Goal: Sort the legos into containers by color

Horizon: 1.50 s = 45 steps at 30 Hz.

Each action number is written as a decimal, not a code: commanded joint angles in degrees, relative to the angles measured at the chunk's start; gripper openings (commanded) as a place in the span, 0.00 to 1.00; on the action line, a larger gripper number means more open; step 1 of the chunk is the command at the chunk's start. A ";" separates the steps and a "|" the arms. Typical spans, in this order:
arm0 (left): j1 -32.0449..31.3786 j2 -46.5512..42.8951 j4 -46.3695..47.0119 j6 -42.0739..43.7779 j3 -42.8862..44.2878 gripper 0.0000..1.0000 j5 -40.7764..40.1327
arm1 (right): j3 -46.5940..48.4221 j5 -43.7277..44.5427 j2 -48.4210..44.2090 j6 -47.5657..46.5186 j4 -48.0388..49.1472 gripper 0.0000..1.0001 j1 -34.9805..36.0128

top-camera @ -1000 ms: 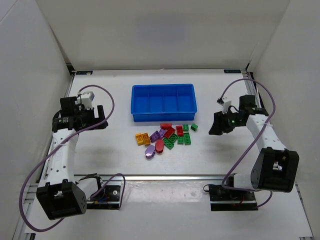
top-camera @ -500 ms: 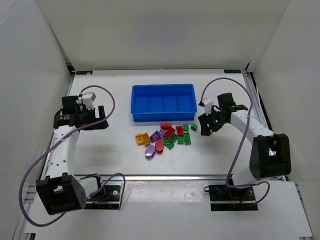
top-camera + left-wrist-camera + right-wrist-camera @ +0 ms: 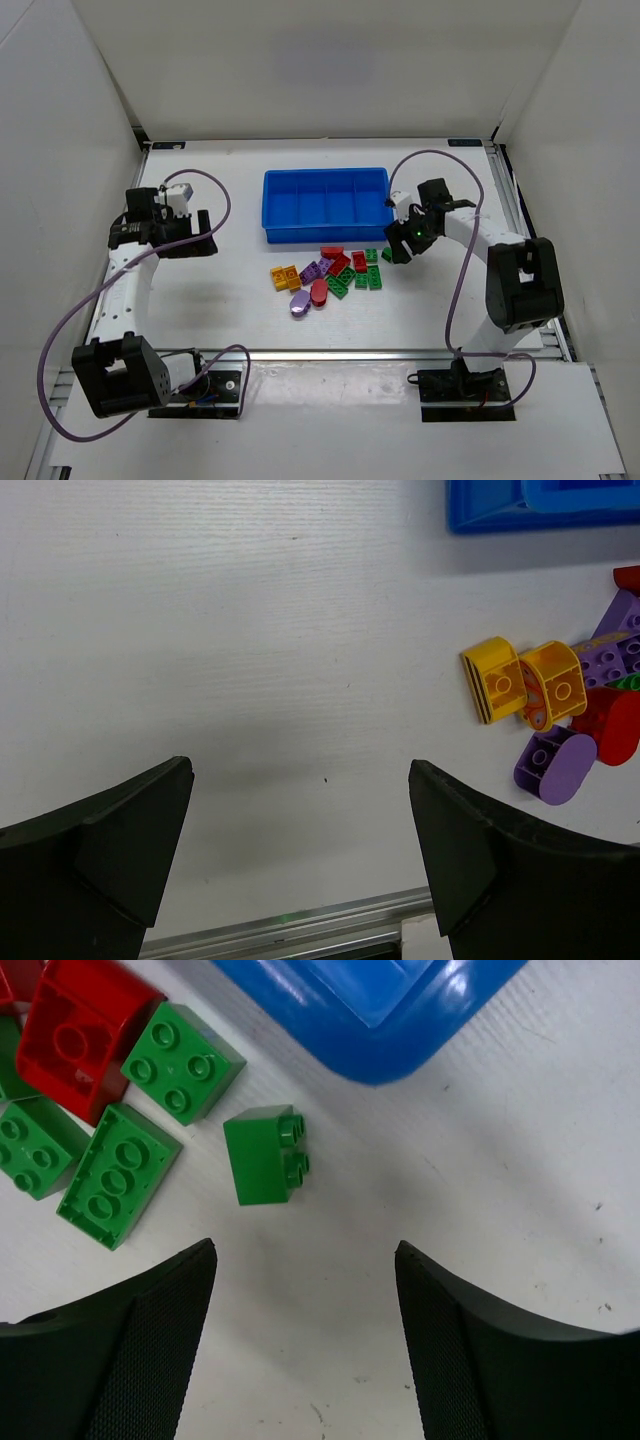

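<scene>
The legos lie in a loose pile (image 3: 332,272) in front of the blue tray (image 3: 327,237), whose four compartments look empty. My right gripper (image 3: 397,251) is open and empty at the pile's right end. In the right wrist view a small green brick (image 3: 263,1154) lies on its side just ahead of the open right gripper (image 3: 303,1250), with more green bricks (image 3: 118,1174) and a red one (image 3: 80,1035) to the left. My left gripper (image 3: 197,238) is open and empty over bare table, far left of the pile. The left wrist view shows this gripper (image 3: 300,770), yellow-orange bricks (image 3: 525,682) and a rounded purple one (image 3: 555,765).
The tray's rounded corner (image 3: 370,1020) is close ahead of the right gripper. White walls enclose the table on three sides. A metal rail (image 3: 290,925) runs along the table's near edge. Cables loop from both arms.
My right arm has swung left, bringing its open gripper from the table's right side to the pile's right end. The left arm has shifted only slightly.
</scene>
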 commanded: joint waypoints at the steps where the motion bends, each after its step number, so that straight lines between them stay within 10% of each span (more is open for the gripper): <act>1: 0.31 0.41 0.09 0.53 2.28 0.99 0.65 | 2.62 -0.44 1.91 -1.35 1.81 0.75 0.48; 17: 0.39 1.82 0.09 0.70 2.37 0.99 -0.49 | 4.64 2.98 6.48 -1.80 4.18 0.67 6.28; 29: 0.31 3.14 0.26 0.52 2.45 0.99 -0.67 | 3.86 6.14 6.59 -2.58 4.54 0.19 6.72; 36: 0.31 2.53 0.26 0.44 1.67 0.99 0.30 | 3.93 -0.35 -9.47 -0.57 -3.18 0.14 7.51; 45: 0.22 2.44 -0.26 0.53 3.15 0.99 0.57 | 20.27 -3.09 -3.01 5.50 -4.26 0.13 6.54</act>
